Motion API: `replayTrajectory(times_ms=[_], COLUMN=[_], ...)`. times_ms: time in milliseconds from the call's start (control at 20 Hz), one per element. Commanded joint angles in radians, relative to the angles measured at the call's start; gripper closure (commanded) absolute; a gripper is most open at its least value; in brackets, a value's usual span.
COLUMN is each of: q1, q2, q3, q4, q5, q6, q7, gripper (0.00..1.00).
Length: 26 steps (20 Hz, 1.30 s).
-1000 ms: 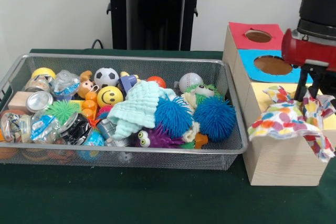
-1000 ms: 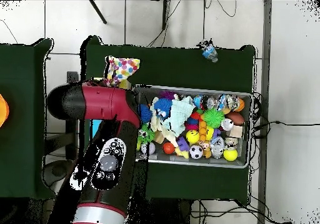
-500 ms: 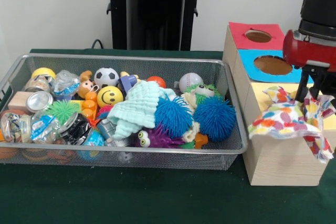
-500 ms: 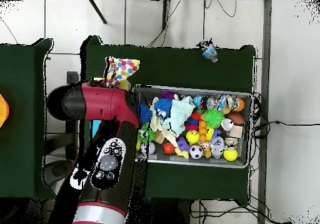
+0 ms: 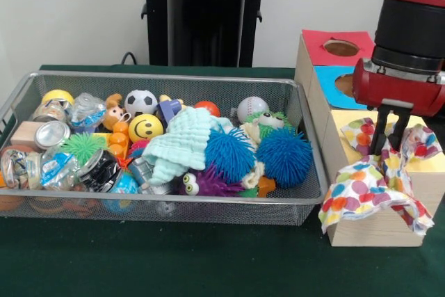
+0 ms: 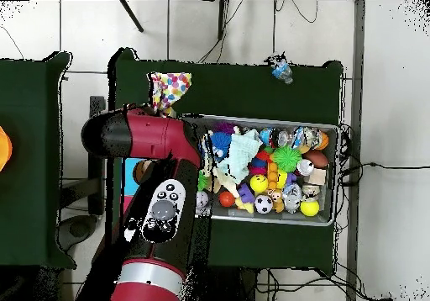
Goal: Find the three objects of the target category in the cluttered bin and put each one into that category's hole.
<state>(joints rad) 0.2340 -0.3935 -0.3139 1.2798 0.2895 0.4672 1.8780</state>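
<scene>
While the overhead view hides the gripper under the red arm (image 6: pixel 155 197), the front view gives me a clear look at it: the gripper (image 5: pixel 389 137) hangs over the yellow section of the wooden box (image 5: pixel 372 224), its two dark fingers (image 5: pixel 377 132) pressed into the spotted cloth (image 5: pixel 372 189). I read it as grasping that cloth, with fabric bunched up between and around the fingertips.

From the front the spotted cloth is white with red, orange, green, blue and yellow dots. It lies over the yellow top and spills down the box's near face and near-left corner, hanging in loose folds. From above I see only a part of it (image 6: pixel 170 89), poking out beyond the arm, beside the corner of the wire bin (image 6: pixel 336 176).

The front view shows more of the box tops: a red section with a round hole (image 5: pixel 341 48) at the far end, then a blue section with its hole (image 5: pixel 343 84) partly behind the arm.

Left of the box, the wire bin (image 5: pixel 208 206) is packed: two blue spiky balls (image 5: pixel 285 156), a pale green cloth (image 5: pixel 182 140), a yellow smiley ball (image 5: pixel 145 127), a soccer ball (image 5: pixel 141 101), a baseball (image 5: pixel 252 108) and crushed cans (image 5: pixel 50 134) at its left end.
</scene>
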Motion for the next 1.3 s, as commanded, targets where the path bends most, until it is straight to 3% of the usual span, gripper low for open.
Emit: replayTrajectory(times_ms=[50,800,1300], q1=[-0.049,-0.016,-0.004], q2=[0.13,0.026,-0.02], q3=[0.101,0.133,0.126], q4=[0.128,0.292,0.338], q5=[-0.044,-0.012,-0.008], q6=[-0.066,-0.06,-0.03], q7=[0.133,0.172,0.164], gripper=[1.0,1.0,1.0])
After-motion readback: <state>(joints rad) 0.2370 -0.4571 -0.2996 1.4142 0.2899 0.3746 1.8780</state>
